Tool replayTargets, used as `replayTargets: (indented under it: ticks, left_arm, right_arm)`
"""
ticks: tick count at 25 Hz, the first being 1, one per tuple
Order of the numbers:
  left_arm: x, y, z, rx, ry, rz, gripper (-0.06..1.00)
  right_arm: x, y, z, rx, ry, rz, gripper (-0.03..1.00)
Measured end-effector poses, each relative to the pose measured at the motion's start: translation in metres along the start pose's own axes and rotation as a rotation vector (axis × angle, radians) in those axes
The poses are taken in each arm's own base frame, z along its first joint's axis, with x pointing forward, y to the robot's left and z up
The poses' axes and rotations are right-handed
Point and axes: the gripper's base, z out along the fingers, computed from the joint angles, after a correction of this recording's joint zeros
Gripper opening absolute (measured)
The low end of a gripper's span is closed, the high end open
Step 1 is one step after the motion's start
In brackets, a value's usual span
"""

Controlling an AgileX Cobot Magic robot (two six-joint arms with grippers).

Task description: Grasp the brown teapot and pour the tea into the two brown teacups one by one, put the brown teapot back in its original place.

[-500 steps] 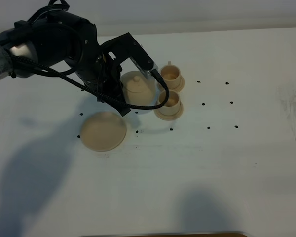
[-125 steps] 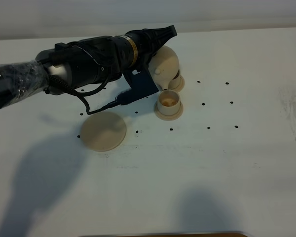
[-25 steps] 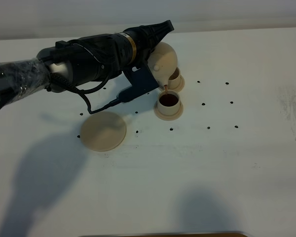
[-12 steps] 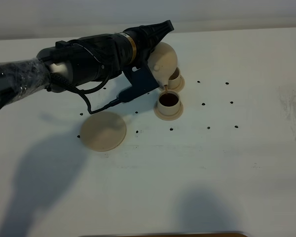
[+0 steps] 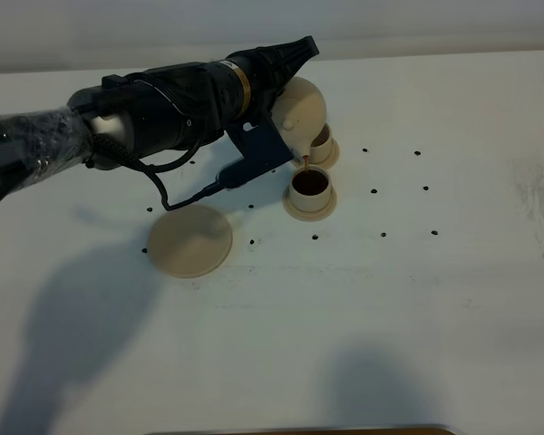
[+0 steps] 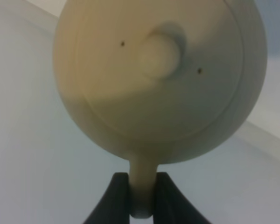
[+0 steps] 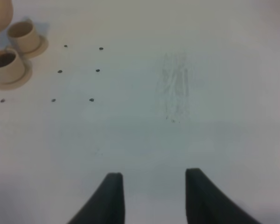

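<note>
My left gripper (image 6: 141, 198) is shut on the loop handle of the beige teapot (image 5: 298, 113), which is tipped over with its spout down. The teapot fills the left wrist view (image 6: 158, 79), lid knob facing the camera. A thin stream of dark tea falls from the spout into the near teacup (image 5: 310, 186), which holds dark tea and stands on its saucer. The far teacup (image 5: 323, 143) is partly hidden behind the teapot. Both cups show in the right wrist view (image 7: 4, 65) (image 7: 24, 35). The wide flat saucer (image 5: 189, 239) lies bare at the left. My right gripper (image 7: 151, 193) is open and empty.
Small black dots (image 5: 399, 192) mark the white table to the right of the cups. A scuffed patch (image 5: 539, 204) lies near the table's right edge. My left arm (image 5: 145, 113) stretches across from the left above the table.
The tea keeps streaming into the near cup, which has gone from nearly empty five seconds ago to filled with dark tea. The teapot and arm have barely moved in the last second.
</note>
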Motion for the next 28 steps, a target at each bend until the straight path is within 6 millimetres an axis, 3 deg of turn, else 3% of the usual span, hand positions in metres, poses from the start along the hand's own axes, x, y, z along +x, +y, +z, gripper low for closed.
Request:
replayTargets:
  ticks: [28]
  left_arm:
    - [-0.006, -0.018, 0.000, 0.164, 0.000, -0.270, 0.17]
  right_arm:
    - [0.000, 0.000, 0.000, 0.000, 0.000, 0.000, 0.31]
